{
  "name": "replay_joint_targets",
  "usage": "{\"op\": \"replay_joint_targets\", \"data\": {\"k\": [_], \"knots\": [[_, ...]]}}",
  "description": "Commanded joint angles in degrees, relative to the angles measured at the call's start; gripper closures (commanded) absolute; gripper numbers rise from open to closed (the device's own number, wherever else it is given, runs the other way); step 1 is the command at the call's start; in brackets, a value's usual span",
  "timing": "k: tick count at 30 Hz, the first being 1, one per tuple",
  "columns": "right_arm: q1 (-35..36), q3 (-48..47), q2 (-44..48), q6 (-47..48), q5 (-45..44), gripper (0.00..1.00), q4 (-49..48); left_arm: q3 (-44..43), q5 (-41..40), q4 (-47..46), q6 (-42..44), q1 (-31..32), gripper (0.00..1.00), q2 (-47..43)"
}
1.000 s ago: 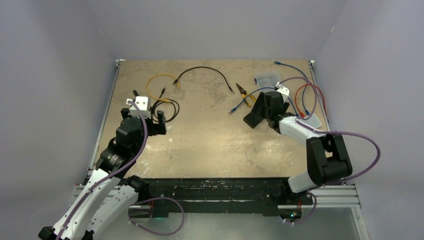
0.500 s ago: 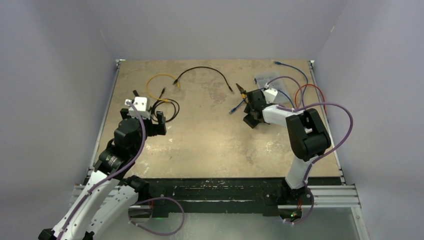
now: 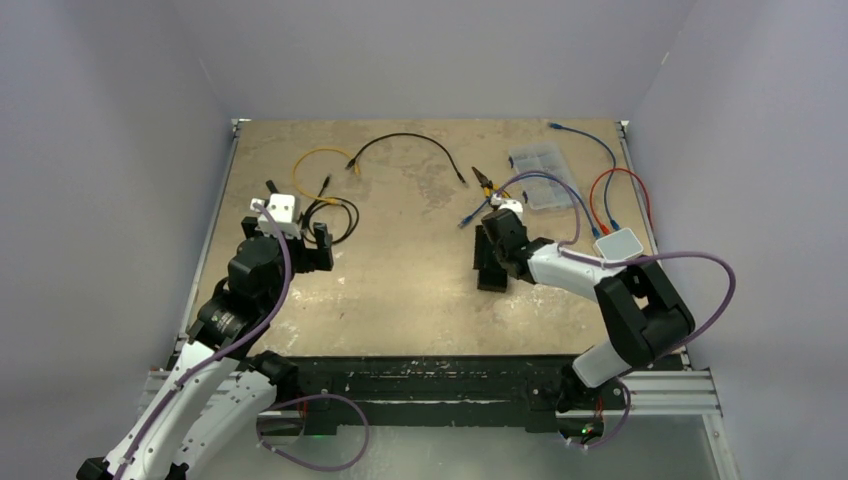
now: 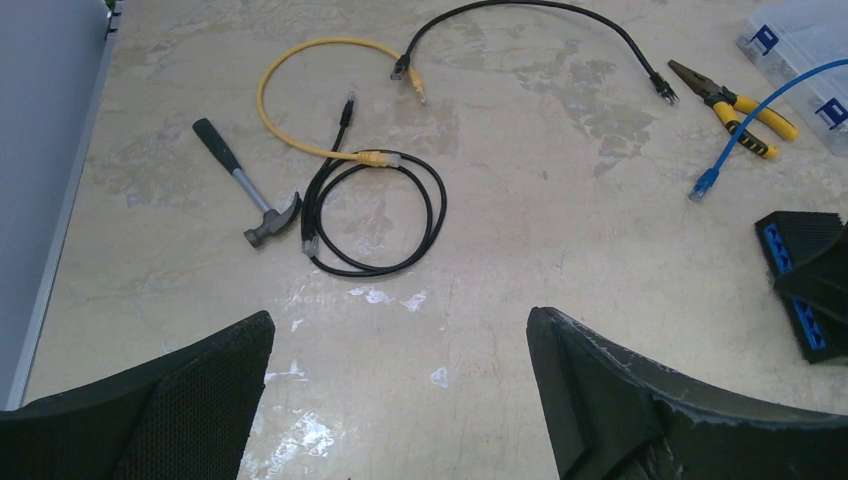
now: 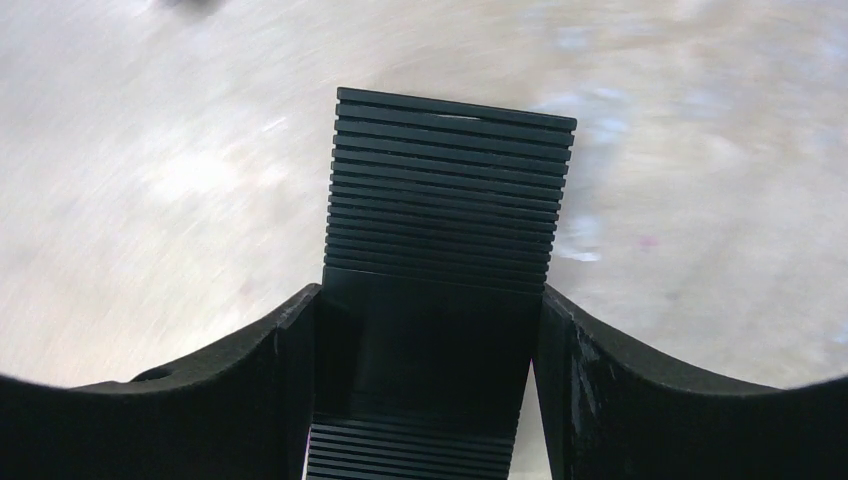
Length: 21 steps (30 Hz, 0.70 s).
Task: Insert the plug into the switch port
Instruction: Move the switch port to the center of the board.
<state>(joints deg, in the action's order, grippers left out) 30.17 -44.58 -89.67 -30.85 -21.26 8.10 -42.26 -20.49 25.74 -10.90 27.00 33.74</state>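
1. The left gripper (image 4: 398, 335) is hung above the desk (image 4: 520, 260) with its jaws spread wide and nothing between them. It is judged to be kept free so that a cable can be collected.
2. A hammer (image 4: 247, 190), a coiled black cable (image 4: 437, 205) and a yellow cable (image 4: 262, 95) are laid just ahead of it, all apart from the jaws.
3. Further right, the blue plug (image 4: 706, 185) is found loose on the desk, near the pliers (image 4: 735, 100). It is the plug nearest the switch, but which plug is intended cannot be told.
4. The switch (image 5: 445, 190) is held right of centre by the right gripper (image 5: 428, 300), whose jaws are closed against both sides of the ribbed housing.
5. The switch's blue ports are shown in the left wrist view, and it is being moved by the right gripper. Whether it rests on the desk cannot be told.
6. No plug is seated in any visible port, so the insertion is judged not yet begun.
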Motion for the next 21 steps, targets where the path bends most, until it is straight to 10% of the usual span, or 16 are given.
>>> {"op": "replay_joint_targets", "data": {"k": [1, 7, 21], "knots": [[2.23, 1.20, 5.81, 15.75, 16.26, 0.69, -8.97, 0.60, 0.72, -2.23, 0.24, -0.63, 0.04, 0.29], [5.34, -4.13, 0.62, 27.36, 28.04, 0.68, -9.70, 0.77, 0.33, -2.01, 0.26, -0.64, 0.04, 1.06], [9.99, -14.94, -11.89, 40.60, 24.01, 0.53, -4.91, 1.04, -0.51, -2.11, 0.09, -0.72, 0.04, 4.18]]}}
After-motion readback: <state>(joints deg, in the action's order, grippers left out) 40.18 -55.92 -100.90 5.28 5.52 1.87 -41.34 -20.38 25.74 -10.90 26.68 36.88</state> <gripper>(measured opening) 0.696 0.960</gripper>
